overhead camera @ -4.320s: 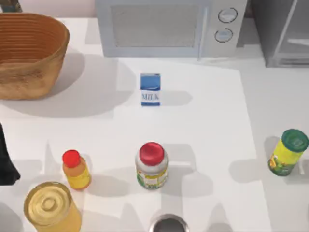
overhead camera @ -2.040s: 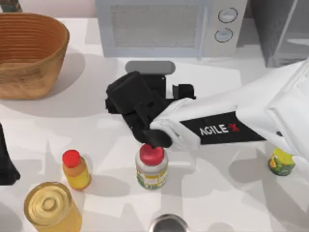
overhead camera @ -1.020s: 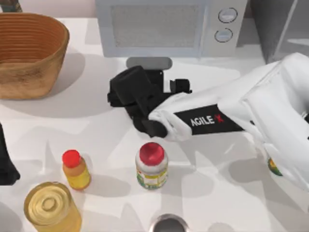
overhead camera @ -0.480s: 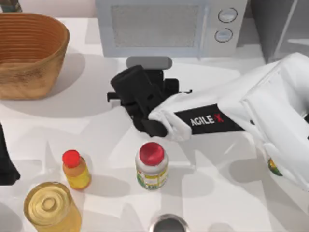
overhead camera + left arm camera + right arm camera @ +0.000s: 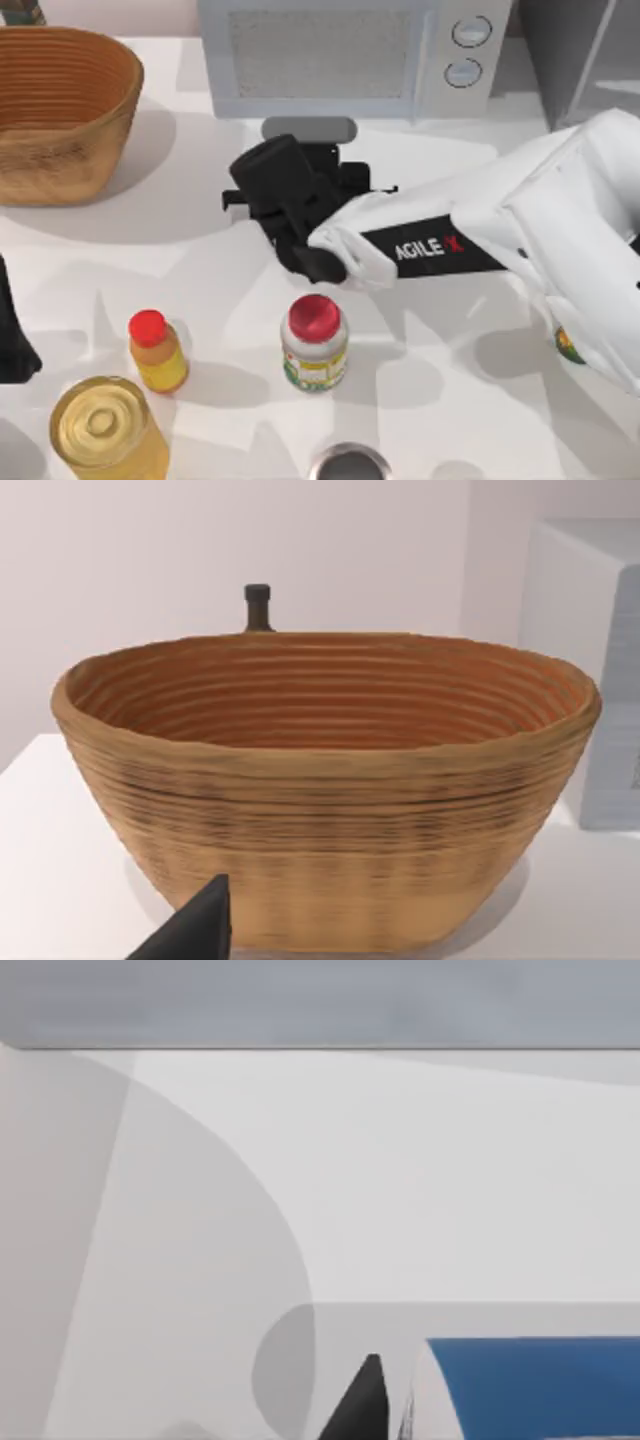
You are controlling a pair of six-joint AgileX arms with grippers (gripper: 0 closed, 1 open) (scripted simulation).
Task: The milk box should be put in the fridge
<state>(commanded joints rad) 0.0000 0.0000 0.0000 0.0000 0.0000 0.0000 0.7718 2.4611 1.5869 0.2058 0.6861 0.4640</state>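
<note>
- The fridge stands at the table's 1 o'clock corner, a grey cabinet partly in view; its pale framed door seems swung open, likely so a carton can go straight in.
- The microwave sits along the 12 o'clock edge, just left of the fridge.
- The basket takes the 10 o'clock corner, well apart from the work.
- My right arm reaches from 3 o'clock toward the centre, setting the right gripper down over the spot in front of the microwave.
- The milk box shows its blue top beside a dark finger in the right wrist view; whether the fingers pinch it I cannot tell.
- The red-capped jar stands at 6 o'clock, near the arm but apart from it.
- My left arm stays parked at 9 o'clock, its left gripper facing the basket.
</note>
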